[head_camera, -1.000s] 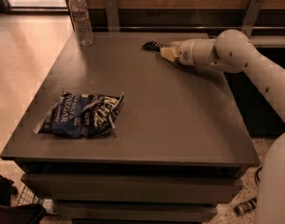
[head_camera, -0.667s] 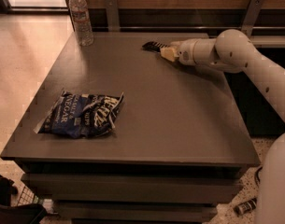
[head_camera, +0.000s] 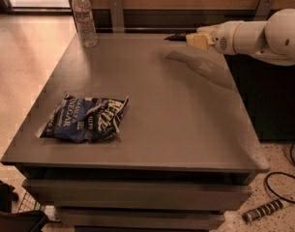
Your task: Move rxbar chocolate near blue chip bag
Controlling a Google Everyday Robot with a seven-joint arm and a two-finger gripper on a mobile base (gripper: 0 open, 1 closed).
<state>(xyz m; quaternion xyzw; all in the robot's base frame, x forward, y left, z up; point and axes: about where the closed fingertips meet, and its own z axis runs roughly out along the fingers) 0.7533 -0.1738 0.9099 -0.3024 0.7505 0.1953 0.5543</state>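
Observation:
The rxbar chocolate (head_camera: 174, 36) is a small flat black bar sticking out of my gripper (head_camera: 182, 36) at the far right of the table. The gripper is shut on it and holds it a little above the tabletop, with its shadow on the surface below. The white arm (head_camera: 263, 35) comes in from the right. The blue chip bag (head_camera: 84, 119), crumpled dark blue with white lettering, lies flat near the front left of the grey table (head_camera: 185, 129), far from the gripper.
A clear plastic water bottle (head_camera: 84, 18) stands at the table's back left corner. A wooden wall runs behind the table. On the floor at the right lie a striped black-and-white cylinder (head_camera: 265, 210) and a black cable (head_camera: 282, 178). A dark object (head_camera: 11, 211) sits at the bottom left.
The gripper has risen off the table surface with the black bar in it and moved slightly to the right. The chip bag and the bottle have not moved.

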